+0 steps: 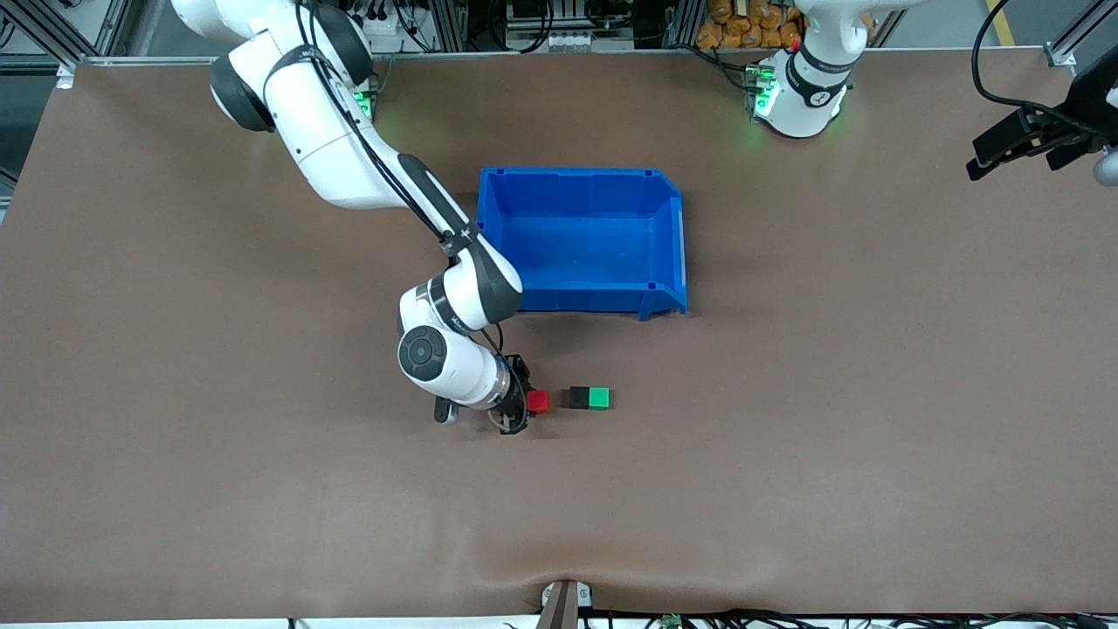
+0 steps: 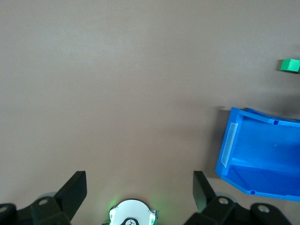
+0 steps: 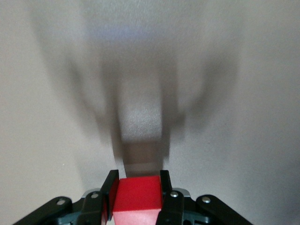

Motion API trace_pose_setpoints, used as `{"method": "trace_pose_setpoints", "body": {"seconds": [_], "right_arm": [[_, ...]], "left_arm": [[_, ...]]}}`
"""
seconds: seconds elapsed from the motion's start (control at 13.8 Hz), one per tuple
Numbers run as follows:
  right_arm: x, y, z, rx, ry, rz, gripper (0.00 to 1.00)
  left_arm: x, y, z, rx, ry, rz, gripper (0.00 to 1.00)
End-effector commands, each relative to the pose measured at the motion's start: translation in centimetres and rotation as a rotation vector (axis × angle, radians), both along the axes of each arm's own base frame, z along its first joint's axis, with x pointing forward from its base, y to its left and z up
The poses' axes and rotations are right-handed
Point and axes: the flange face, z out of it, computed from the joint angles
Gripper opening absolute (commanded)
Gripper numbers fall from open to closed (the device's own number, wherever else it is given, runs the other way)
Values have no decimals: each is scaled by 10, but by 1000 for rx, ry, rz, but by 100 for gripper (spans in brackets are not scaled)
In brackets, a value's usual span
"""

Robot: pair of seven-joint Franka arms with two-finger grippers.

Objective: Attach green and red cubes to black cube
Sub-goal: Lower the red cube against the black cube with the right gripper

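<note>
The right arm is reaching from its base down across the table (image 1: 175, 489), and its hand (image 1: 524, 404) is low over the table, with the red cube (image 1: 538, 401) held between its fingers. The black cube (image 1: 578, 397) and the green cube (image 1: 599, 398) are lying joined together, the black one facing the red cube across a small gap. The blue bin (image 1: 581, 240) is standing farther from the camera. The left arm is waiting, its hand (image 1: 1004, 148) hanging over the table's edge at its own end.
</note>
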Motion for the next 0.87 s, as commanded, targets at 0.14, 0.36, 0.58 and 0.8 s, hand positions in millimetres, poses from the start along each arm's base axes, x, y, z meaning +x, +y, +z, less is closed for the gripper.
{"method": "trace_pose_setpoints", "body": {"seconds": [0.14, 0.36, 0.58, 0.8], "right_arm": [[1, 14, -1, 19, -7, -23, 0], [-2, 18, -2, 20, -2, -32, 0], [-4, 23, -3, 20, -3, -31, 0], [-8, 32, -7, 21, -1, -38, 0]], "left_arm": [[-6, 2, 4, 15, 8, -8, 100], [-6, 3, 4, 15, 8, -7, 100], [-6, 3, 4, 15, 8, -7, 100], [-6, 3, 2, 15, 11, -5, 100]]}}
